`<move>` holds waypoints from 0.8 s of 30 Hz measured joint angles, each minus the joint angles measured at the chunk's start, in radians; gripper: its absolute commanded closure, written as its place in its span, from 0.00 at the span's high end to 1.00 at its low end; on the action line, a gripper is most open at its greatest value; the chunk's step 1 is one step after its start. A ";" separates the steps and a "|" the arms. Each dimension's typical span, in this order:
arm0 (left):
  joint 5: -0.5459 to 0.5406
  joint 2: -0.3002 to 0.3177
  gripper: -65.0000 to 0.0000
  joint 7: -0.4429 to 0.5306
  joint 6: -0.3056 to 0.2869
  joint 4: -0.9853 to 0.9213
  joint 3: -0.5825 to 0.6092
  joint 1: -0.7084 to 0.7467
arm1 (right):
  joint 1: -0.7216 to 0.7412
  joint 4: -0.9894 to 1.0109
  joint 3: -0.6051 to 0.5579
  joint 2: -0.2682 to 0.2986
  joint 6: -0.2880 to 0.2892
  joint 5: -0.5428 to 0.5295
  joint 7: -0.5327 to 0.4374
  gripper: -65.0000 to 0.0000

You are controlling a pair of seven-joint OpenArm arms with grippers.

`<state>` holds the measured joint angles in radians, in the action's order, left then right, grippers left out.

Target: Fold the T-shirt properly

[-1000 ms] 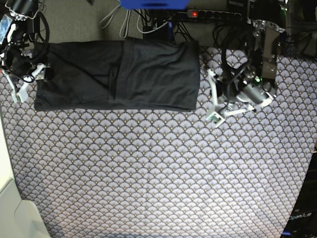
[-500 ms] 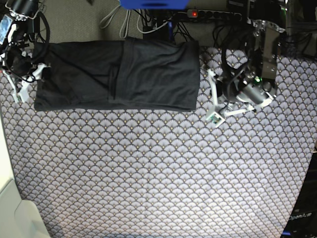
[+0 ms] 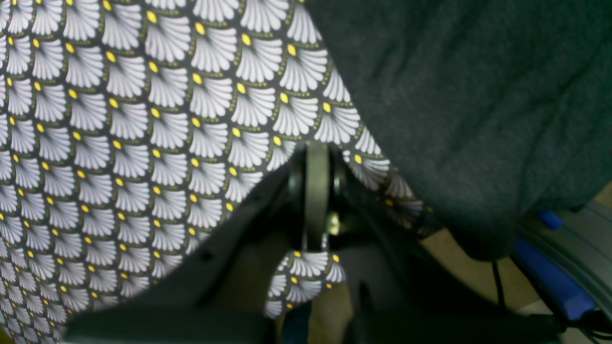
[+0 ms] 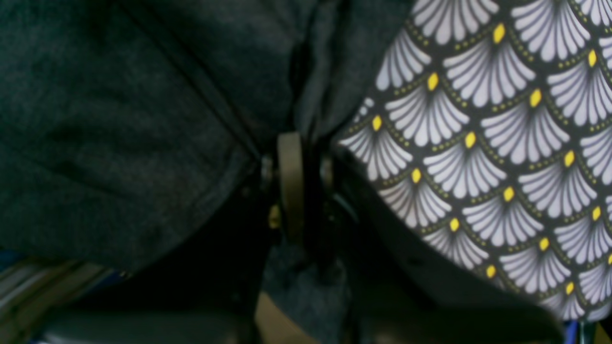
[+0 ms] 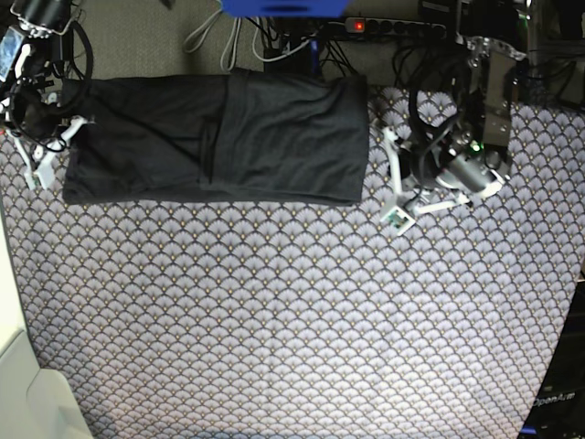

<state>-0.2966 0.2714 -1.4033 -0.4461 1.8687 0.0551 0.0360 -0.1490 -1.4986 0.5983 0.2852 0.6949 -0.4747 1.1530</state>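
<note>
- The right tool [image 5: 44, 151], at the left edge of the base view, sits at the left end of the T-shirt [image 5: 219, 137]. In its wrist view [image 4: 299, 186] the jaws stand close together with a bunch of dark fabric caught between them, so it is clamped on the shirt's edge.
- The left tool [image 5: 395, 183], on the right side of the base view, rests just beside the shirt's right edge without touching it. In its wrist view [image 3: 311, 200] the jaws are pressed together with nothing from the shirt between them; a small flap of the patterned cloth shows just below the tips, and whether it is pinched cannot be told.
- The T-shirt is a dark charcoal rectangle, folded into a long horizontal band across the far part of the worktop. A vertical fold line runs down near its middle, and the right half lies a layer thicker than the left. Only the plain side shows.
- The shirt lies on a tablecloth [image 5: 292, 320] printed with grey-white fan scales and small yellow dots, which covers the whole worktop.
- Beyond the far edge of the worktop are tangled cables [image 5: 274, 41], a power strip [image 5: 393, 27] with a red light, and a blue object [image 5: 283, 7].
</note>
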 measured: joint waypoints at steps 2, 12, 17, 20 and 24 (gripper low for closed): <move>0.000 0.000 0.00 0.000 0.000 0.000 0.000 0.000 | -0.019 -0.062 -0.003 0.000 0.000 0.011 0.003 0.00; 0.000 0.000 0.00 0.000 0.000 0.004 -0.001 0.000 | -0.092 -0.324 -0.002 -0.034 0.003 0.007 0.003 0.00; 0.000 0.000 0.00 0.000 -0.010 0.009 -0.122 0.002 | -0.121 -0.410 -0.070 -0.053 0.003 0.000 -0.001 0.00; -0.005 0.003 0.00 -0.003 -0.011 0.040 -0.218 0.002 | -0.150 -0.465 -0.109 -0.065 0.003 0.013 -0.005 0.00; -0.008 0.029 0.00 -0.003 -0.011 0.052 -0.321 0.000 | -0.160 -0.467 -0.167 -0.080 0.003 0.014 0.002 0.00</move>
<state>-0.3042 0.3004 -1.4067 -0.4568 1.9205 -0.2661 0.0360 -0.3092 -1.9659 0.4309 0.2050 0.6983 -0.4603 1.1549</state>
